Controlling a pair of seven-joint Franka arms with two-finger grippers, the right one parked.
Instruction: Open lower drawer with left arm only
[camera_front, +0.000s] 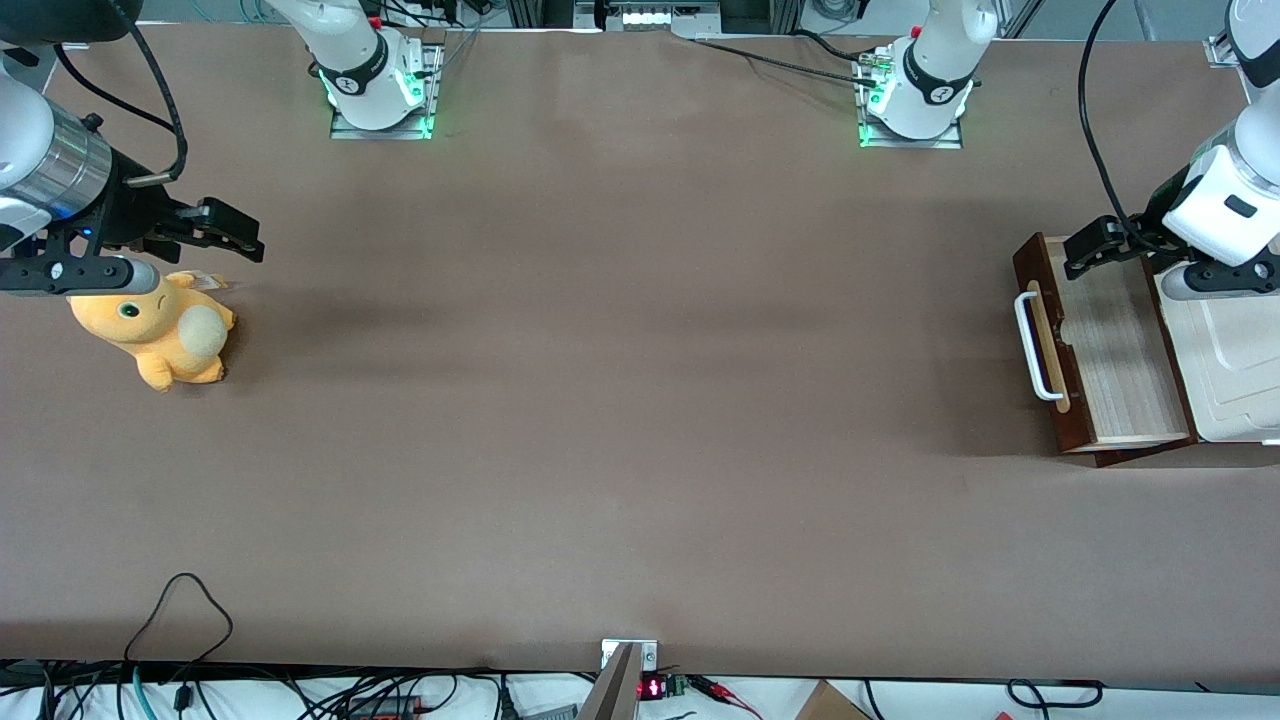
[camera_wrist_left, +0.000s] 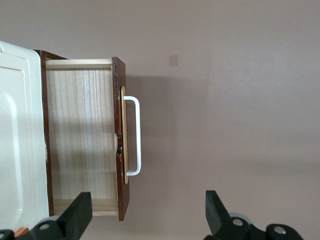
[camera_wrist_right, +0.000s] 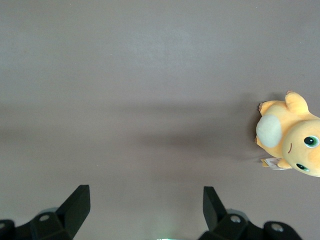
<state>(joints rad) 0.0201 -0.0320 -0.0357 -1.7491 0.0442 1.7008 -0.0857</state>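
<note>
The lower drawer stands pulled out of the cream-white cabinet, its pale wood inside showing. Its dark brown front carries a white bar handle on a tan strip. My left gripper hangs open and empty above the drawer's end that is farther from the front camera, apart from the handle. In the left wrist view the drawer front, handle and pale inside lie below the open gripper, whose black fingers are spread wide.
An orange plush toy lies toward the parked arm's end of the table; it also shows in the right wrist view. The cabinet top sits beside the drawer. Cables trail along the table's near edge.
</note>
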